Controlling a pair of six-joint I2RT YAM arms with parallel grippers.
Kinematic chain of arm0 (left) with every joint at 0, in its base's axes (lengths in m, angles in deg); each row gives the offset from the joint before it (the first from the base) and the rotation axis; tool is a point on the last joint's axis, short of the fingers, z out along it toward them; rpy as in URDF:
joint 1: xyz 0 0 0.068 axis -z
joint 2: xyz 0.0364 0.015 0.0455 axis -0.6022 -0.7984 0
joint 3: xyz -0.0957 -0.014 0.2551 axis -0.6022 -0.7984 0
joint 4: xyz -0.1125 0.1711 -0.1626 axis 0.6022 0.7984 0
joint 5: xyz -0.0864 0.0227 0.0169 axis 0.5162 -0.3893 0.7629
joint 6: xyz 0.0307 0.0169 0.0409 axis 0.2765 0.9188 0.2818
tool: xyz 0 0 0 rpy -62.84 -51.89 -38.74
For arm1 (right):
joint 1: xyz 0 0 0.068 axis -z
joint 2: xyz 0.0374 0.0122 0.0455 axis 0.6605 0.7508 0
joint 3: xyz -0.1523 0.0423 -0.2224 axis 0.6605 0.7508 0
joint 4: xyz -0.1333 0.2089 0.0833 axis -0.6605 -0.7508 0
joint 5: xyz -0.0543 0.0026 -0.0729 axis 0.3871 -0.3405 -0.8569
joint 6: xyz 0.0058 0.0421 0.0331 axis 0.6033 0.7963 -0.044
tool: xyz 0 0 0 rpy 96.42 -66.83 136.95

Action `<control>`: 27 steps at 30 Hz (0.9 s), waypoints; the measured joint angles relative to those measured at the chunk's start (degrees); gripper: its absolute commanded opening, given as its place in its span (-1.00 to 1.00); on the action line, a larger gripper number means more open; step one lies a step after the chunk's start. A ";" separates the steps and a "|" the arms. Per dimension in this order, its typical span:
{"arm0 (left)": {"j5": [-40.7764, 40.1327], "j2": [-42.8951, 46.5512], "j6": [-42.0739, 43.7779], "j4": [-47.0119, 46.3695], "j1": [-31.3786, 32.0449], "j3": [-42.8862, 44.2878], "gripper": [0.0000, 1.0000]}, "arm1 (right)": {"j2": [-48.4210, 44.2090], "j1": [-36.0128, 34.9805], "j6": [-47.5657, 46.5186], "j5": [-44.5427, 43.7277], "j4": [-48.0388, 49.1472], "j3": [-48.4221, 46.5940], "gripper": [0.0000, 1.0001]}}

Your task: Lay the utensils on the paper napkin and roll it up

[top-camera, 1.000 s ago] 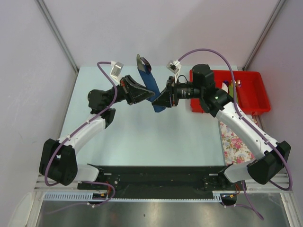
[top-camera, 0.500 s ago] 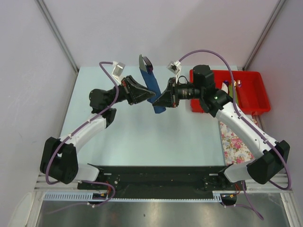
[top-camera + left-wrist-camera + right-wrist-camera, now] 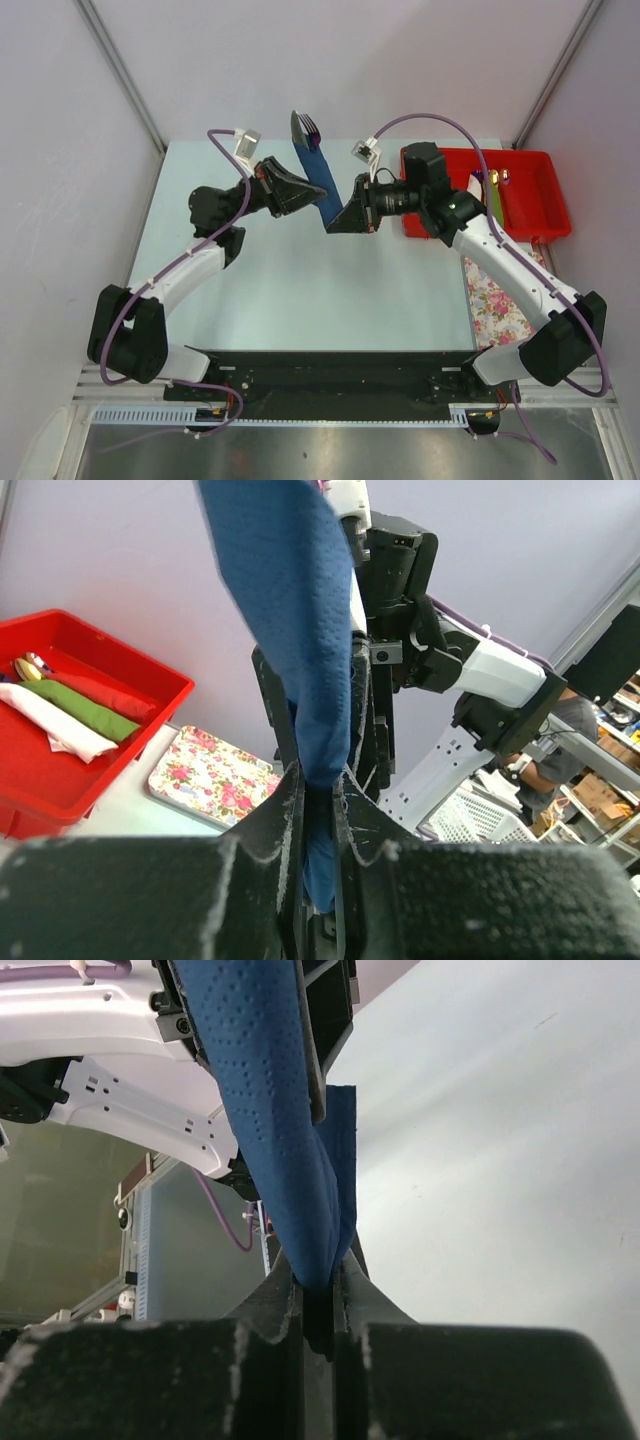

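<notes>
The paper napkin (image 3: 318,180) is a dark navy-blue roll, held tilted above the table's far middle. The utensils (image 3: 304,126), grey fork tines and a blade tip, stick out of its far end. My left gripper (image 3: 308,197) is shut on the roll from the left. My right gripper (image 3: 337,218) is shut on the roll's near end from the right. In the left wrist view the napkin (image 3: 298,630) runs down between my gripper's (image 3: 318,815) jaws. In the right wrist view the napkin (image 3: 268,1110) is pinched in my gripper (image 3: 318,1295).
A red tray (image 3: 555,225) at the back right holds green and white rolled pieces; it also shows in the left wrist view (image 3: 150,695). A pink-flowered white cloth (image 3: 495,300) lies in front of it, at the table's right edge.
The right wrist has shifted slightly and turned, and the roll's near end has gone down a little. Both grippers keep their hold on the roll.
</notes>
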 measured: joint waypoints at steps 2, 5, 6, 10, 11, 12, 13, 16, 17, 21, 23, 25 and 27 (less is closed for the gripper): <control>-0.13 -0.15 -0.35 0.11 -0.11 0.00 -1.00 | 0.00 -0.07 -0.48 0.22 0.02 0.04 -1.00; -0.04 -0.17 -0.37 -0.07 -0.11 0.00 -1.00 | 0.00 -0.17 -1.44 0.55 -0.02 0.07 -0.12; 0.04 -0.17 -0.35 -0.04 -0.11 0.00 -1.00 | 0.00 -0.20 -1.75 0.50 -0.15 0.07 0.13; -0.39 -0.20 -0.33 -0.26 -0.15 0.00 -1.00 | -0.04 -0.35 -2.99 -0.63 -2.84 0.13 0.63; -0.52 -0.20 -0.35 -0.24 -0.15 0.00 -1.00 | -0.04 -0.13 -3.54 -1.03 -4.00 0.04 0.63; -0.52 -0.20 -0.35 -0.28 -0.15 0.00 -1.00 | -0.04 0.24 -3.63 -1.33 -4.68 -0.11 0.64; -0.55 -0.20 -0.35 -0.31 -0.15 0.00 -1.00 | -0.04 0.96 -3.78 -1.75 -5.38 -0.42 0.64; -0.52 -0.17 -0.35 -0.28 0.00 -0.02 -1.00 | -0.04 3.45 -4.24 -3.19 -7.32 -2.60 0.69; -0.55 -0.17 -0.35 -0.28 0.02 -0.07 -1.00 | -0.04 4.20 -4.48 -3.76 -7.56 -3.76 0.70; -0.55 -0.17 -0.37 -0.28 0.74 -0.24 -1.00 | -0.04 4.72 -4.70 -4.59 -6.82 -7.74 0.69; -0.55 -0.17 -0.39 -0.33 1.14 -0.24 -1.00 | -0.04 4.31 -4.66 -4.50 -6.03 -8.92 0.61; -0.55 -0.17 -0.42 -0.44 1.38 -0.24 -1.00 | 0.02 3.78 -4.63 -4.31 -5.42 -9.40 0.48; -0.55 -0.17 -0.46 -0.55 1.53 -0.24 -1.00 | 0.31 3.21 -4.46 -3.78 -4.98 -9.60 0.46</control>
